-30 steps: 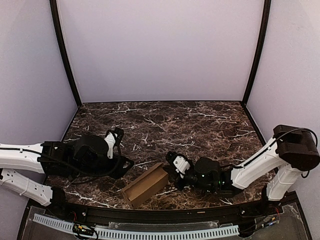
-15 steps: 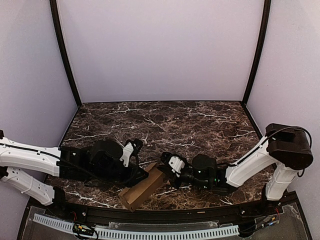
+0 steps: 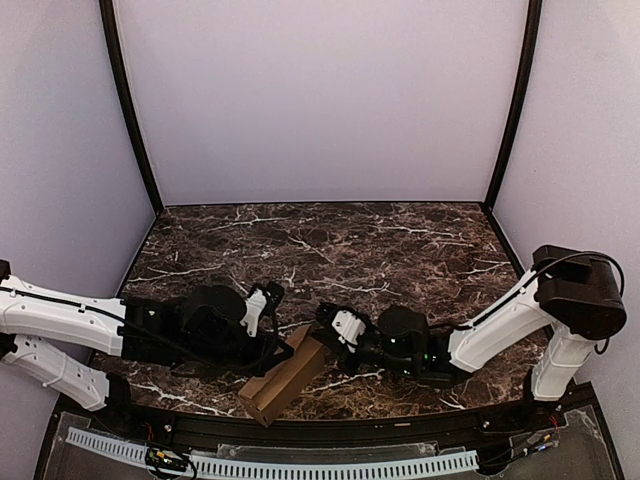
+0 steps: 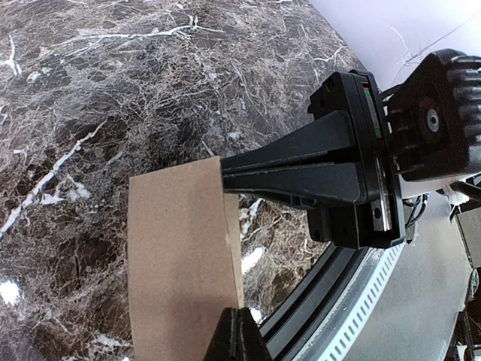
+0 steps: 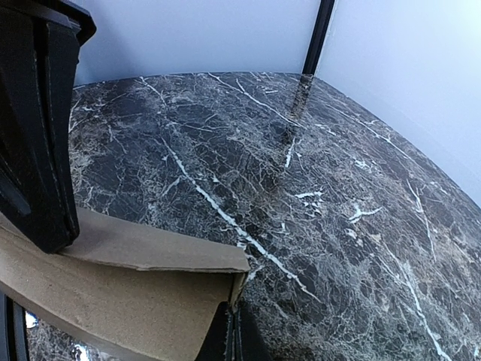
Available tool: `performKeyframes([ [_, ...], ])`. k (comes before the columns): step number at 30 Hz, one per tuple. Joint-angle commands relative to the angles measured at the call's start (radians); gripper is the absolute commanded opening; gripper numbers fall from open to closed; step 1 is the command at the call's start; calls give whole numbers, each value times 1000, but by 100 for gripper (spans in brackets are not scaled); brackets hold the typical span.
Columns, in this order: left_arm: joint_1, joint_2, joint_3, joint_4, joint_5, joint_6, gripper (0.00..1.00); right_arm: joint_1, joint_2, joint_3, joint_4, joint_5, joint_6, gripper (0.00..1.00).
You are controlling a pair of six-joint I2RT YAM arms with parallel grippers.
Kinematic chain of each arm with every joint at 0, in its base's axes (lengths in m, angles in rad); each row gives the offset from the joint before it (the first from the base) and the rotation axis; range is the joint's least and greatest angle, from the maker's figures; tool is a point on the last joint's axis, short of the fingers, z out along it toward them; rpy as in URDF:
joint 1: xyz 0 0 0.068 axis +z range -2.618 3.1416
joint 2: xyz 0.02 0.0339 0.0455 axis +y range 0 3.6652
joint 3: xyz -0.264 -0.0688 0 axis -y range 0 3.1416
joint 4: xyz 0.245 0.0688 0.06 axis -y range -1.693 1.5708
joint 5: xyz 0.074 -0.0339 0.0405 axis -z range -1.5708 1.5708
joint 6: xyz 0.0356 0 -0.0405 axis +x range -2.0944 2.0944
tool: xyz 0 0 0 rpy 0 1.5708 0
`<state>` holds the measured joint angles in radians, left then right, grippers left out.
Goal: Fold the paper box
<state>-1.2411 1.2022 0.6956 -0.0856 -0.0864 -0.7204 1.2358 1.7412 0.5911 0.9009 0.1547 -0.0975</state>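
The dark brown, white-veined marble table top (image 3: 400, 240) fills the lower half of the top view, closed in by pale lavender walls (image 3: 320, 100) with black corner posts (image 3: 128, 110). The white-and-black left arm (image 3: 60, 315) reaches in from the left edge of the frame and the white-and-black right arm (image 3: 500, 325) from the right edge. Both lie low over the table and meet at lower centre. There the plain tan-brown cardboard paper box (image 3: 285, 378), a slim rectangular shape, lies on the table at a slant. Its lower-left end is close to the black rail (image 3: 320, 430) along the bottom of the frame, and its upper-right end sits between the two claws. The left gripper (image 3: 288, 352) is at the box's upper-left long side. In the left wrist view its fingers (image 4: 225, 342), at bottom centre, are pressed fully together against the right edge of the cardboard; whether an edge is pinched between them cannot be told. The right gripper (image 3: 322, 335) is likewise fully closed and holds a thin edge of the cardboard. In the left wrist view its joined black fingers (image 4: 285, 184) come in from the right and touch the box's upper right corner with their tips. In the right wrist view, at bottom centre, its own fingers (image 5: 223, 347) meet the corner of a cardboard flap.
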Motion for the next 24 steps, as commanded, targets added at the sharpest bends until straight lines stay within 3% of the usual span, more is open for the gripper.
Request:
performKeyframes([
  [1, 0, 41, -28, 7, 37, -16, 1, -5, 24, -10, -194, -7, -2, 1],
  [5, 0, 62, -30, 16, 32, -22, 1, -4, -14, -11, -225, -25, 4, 29],
  [10, 0, 78, -40, 26, 15, -35, 1, -1, -79, -19, -288, -45, 0, 50],
  [24, 0, 115, -69, 47, -17, -73, 1, -1, -315, 22, -633, -151, -77, 59],
])
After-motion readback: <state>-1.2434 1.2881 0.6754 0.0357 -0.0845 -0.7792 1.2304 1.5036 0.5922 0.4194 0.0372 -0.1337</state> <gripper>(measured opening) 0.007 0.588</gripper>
